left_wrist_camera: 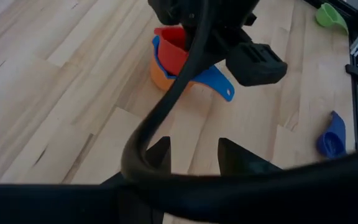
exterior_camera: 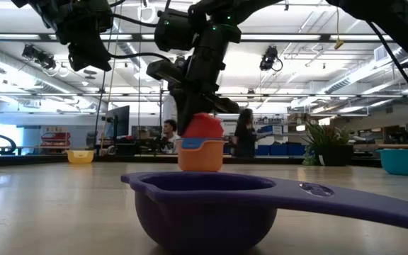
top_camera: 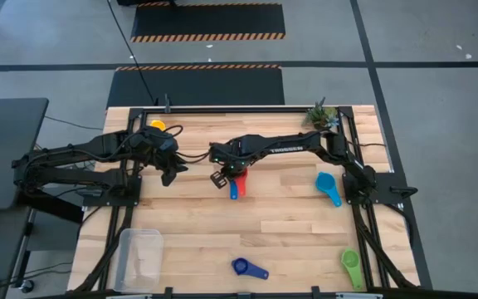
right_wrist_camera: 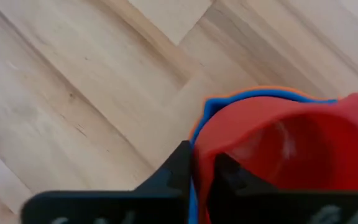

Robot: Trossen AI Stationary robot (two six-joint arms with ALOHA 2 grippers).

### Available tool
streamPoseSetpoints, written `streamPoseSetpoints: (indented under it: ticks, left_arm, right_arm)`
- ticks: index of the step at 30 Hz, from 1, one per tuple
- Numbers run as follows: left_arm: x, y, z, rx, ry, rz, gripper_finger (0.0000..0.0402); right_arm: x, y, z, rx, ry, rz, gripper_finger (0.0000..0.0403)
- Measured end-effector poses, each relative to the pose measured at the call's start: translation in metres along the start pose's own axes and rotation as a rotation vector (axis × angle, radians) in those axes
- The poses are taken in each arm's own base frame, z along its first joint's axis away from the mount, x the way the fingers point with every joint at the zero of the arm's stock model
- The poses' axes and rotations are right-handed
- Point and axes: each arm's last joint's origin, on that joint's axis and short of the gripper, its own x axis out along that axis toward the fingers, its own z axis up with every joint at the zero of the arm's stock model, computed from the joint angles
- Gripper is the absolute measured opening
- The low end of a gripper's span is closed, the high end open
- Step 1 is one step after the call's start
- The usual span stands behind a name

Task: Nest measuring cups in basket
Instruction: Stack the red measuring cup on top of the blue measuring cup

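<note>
Step in hand: the red round plastic measuring cup (right_wrist_camera: 291, 149) is being seated into the blue plastic cup (left_wrist_camera: 213, 79), which sits in the orange plastic cup (exterior_camera: 200, 156); the stack stands on the pale wooden table (top_camera: 289, 216), mid-table.
Doing it well: judged from the tilt, the red cup should be let settle level before the fingers part wide, then the gripper lifted straight up so the stack is not tipped.
Right gripper (right_wrist_camera: 199, 171): over the stack, its narrow-set fingers astride the red cup's rim; whether they grip or have just let go cannot be told.
Left gripper (left_wrist_camera: 194, 152): hovers beside the stack, fingers partly apart, holding nothing.
Basket: the clear rectangular plastic basket (top_camera: 139, 257) lies at the table's near left corner, well apart from the stack.
</note>
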Motion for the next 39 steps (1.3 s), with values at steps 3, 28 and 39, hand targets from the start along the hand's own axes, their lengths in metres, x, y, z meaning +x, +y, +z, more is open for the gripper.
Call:
streamPoseSetpoints:
  ticks: [3,28,39]
  left_arm:
    - [0.000,0.000,-0.001,0.010,0.007,0.002,0.0139]
    - [0.000,0.001,-0.002,0.015,0.023,0.005,0.0139]
    - [0.005,0.006,-0.017,-0.105,0.137,0.046,0.0139]
  right_arm:
    - [0.000,-0.001,0.002,0.002,-0.005,0.003,0.0087]
    - [-0.084,0.006,0.032,-0.049,0.040,0.169,0.0123]
    - [-0.123,-0.005,0.001,-0.096,0.115,-0.184,0.0089]
